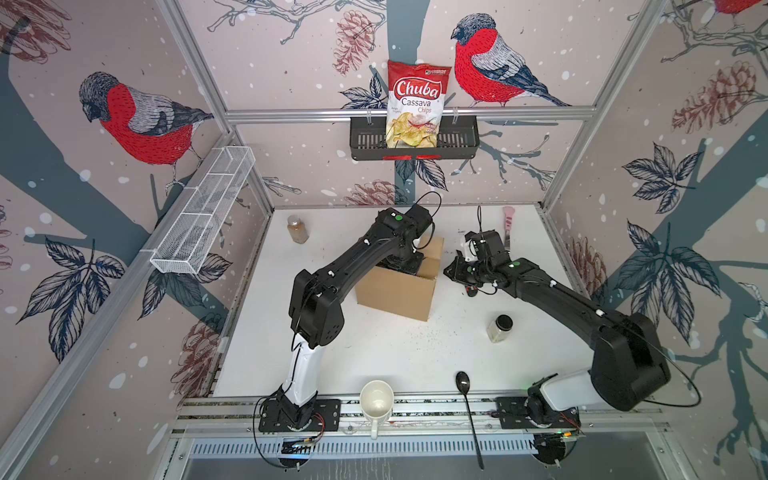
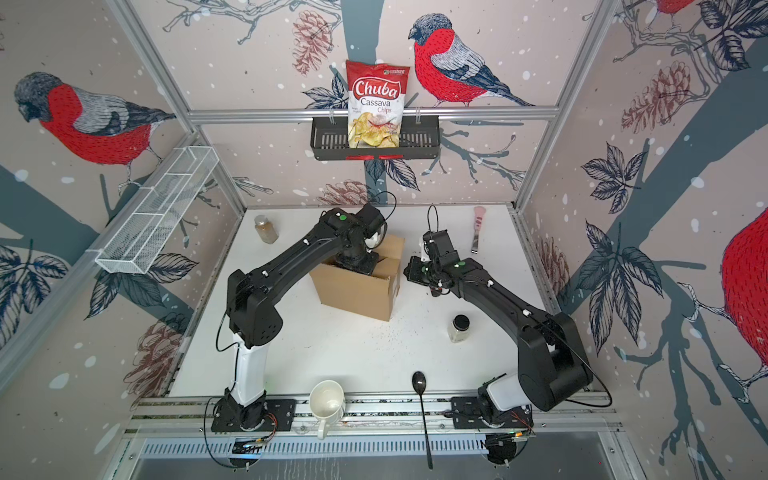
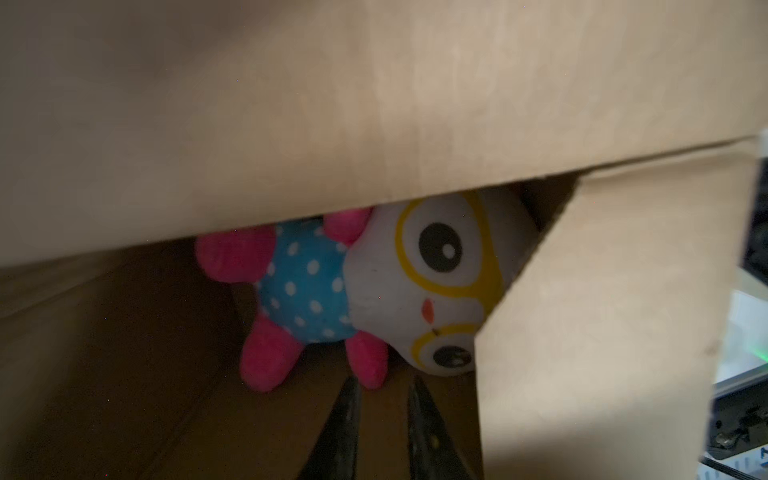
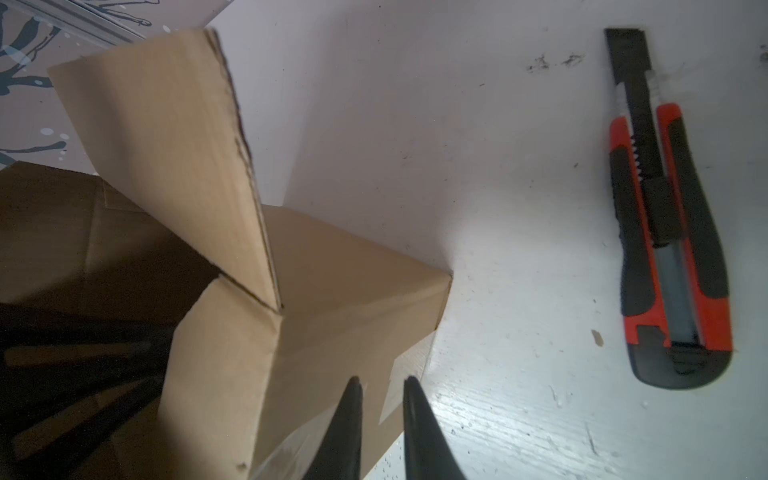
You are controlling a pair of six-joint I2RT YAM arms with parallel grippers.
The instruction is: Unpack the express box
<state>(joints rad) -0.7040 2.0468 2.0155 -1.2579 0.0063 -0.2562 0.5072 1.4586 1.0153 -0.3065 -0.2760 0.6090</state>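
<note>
One plush toy [image 3: 365,286] lies in the opened express box [image 1: 395,293], mid-table.
Left gripper [image 3: 382,388] reaches inside, jaws narrow and empty, tips just short of the toy's pink arm, likely lining up a grasp. Right gripper [image 4: 381,386], also narrow and empty, hangs by the box's outer corner, perhaps to steady it. Beside it lies a utility knife [image 4: 669,232]; the black wall basket [image 1: 461,141] holds a chips bag [image 1: 417,99].
</note>
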